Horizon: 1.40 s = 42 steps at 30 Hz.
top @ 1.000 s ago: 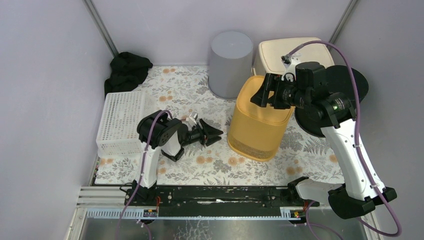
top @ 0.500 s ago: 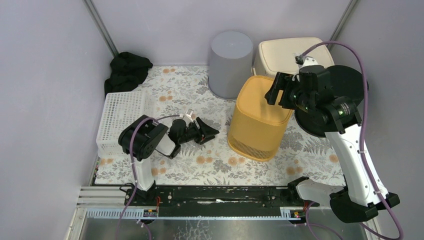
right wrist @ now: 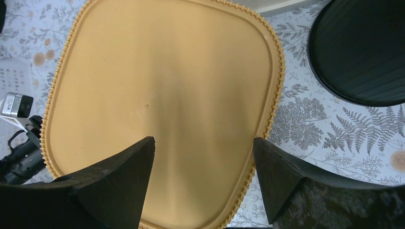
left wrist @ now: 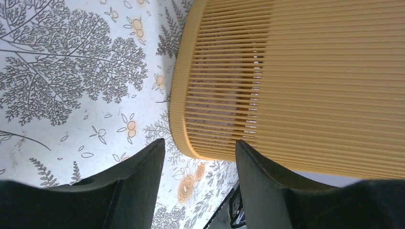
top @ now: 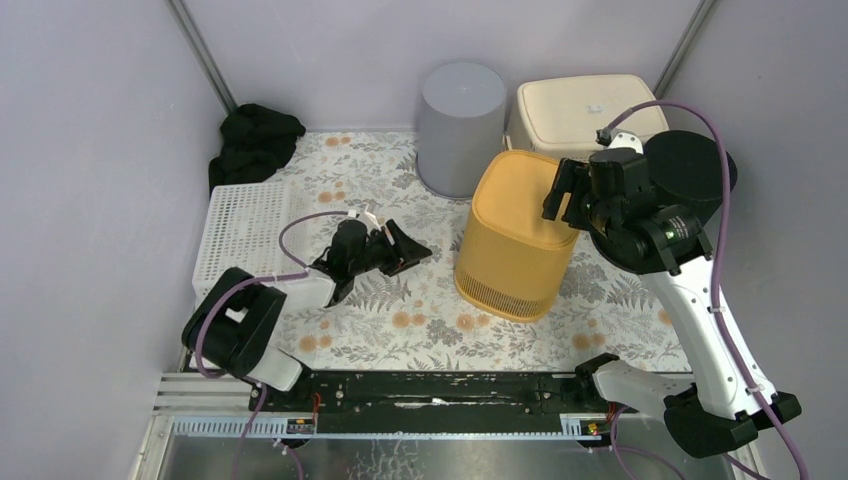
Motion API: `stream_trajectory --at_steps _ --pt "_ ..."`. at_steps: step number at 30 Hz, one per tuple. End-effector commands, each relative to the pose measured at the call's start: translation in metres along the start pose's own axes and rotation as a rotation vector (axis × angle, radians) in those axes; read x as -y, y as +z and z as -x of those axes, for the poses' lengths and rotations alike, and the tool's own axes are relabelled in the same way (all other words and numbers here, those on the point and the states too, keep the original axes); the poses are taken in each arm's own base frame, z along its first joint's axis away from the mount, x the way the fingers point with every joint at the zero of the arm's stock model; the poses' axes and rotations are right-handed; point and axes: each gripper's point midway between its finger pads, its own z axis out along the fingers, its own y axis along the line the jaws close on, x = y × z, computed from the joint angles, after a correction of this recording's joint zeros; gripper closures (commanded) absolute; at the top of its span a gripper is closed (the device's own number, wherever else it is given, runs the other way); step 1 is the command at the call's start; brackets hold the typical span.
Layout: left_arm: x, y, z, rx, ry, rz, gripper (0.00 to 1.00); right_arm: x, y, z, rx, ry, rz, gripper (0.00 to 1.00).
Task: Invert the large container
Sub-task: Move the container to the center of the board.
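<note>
The large container [top: 515, 235] is yellow with slatted sides and stands mid-table with its closed flat base facing up. My left gripper [top: 415, 245] hovers low over the cloth just left of it, open and empty. The left wrist view shows the container's slatted wall [left wrist: 310, 86] beyond the gap of the left gripper [left wrist: 200, 145], not touching it. My right gripper [top: 557, 195] hangs open above the container's upper right edge. In the right wrist view the flat top [right wrist: 162, 105] fills the space below the spread right gripper [right wrist: 203, 143].
A grey bin [top: 460, 125] stands upside down behind the yellow one, and a beige container [top: 585, 105] is at the back right. A black round container [top: 690, 170] sits right of it. A white basket [top: 245, 240] and black cloth [top: 255, 140] are at left.
The left arm has swung its elbow down and left, and its gripper has shifted slightly away from the container. The right gripper has drawn back to the right. The container has not moved.
</note>
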Motion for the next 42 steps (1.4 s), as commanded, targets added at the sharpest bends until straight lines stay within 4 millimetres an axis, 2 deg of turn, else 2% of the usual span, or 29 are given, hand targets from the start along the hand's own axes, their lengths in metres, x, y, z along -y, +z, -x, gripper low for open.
stream_trajectory --at_steps 1,6,13,18,29,36,42 --pt "0.005 -0.007 0.000 -0.020 0.032 0.032 0.37 -0.005 0.010 0.007 0.038 0.027 0.010 0.18" --pt "0.027 -0.019 0.002 -0.018 0.073 0.015 0.36 -0.012 0.021 -0.004 -0.001 0.023 0.034 0.19" --pt "0.073 -0.045 0.009 -0.009 0.127 -0.054 0.36 -0.023 0.037 -0.030 -0.094 0.018 0.092 0.20" --pt "0.095 -0.060 0.001 -0.015 0.142 -0.096 0.36 -0.044 0.053 -0.058 -0.193 0.054 0.197 0.23" --pt "0.107 -0.091 -0.002 0.016 0.168 -0.102 0.35 -0.081 0.070 -0.080 -0.286 0.142 0.366 0.27" --pt "0.116 -0.100 0.000 0.027 0.180 -0.109 0.34 -0.103 0.073 -0.093 -0.335 0.167 0.473 0.29" --pt "0.116 -0.103 -0.001 0.028 0.176 -0.102 0.34 -0.137 0.076 -0.111 -0.379 0.115 0.588 0.29"
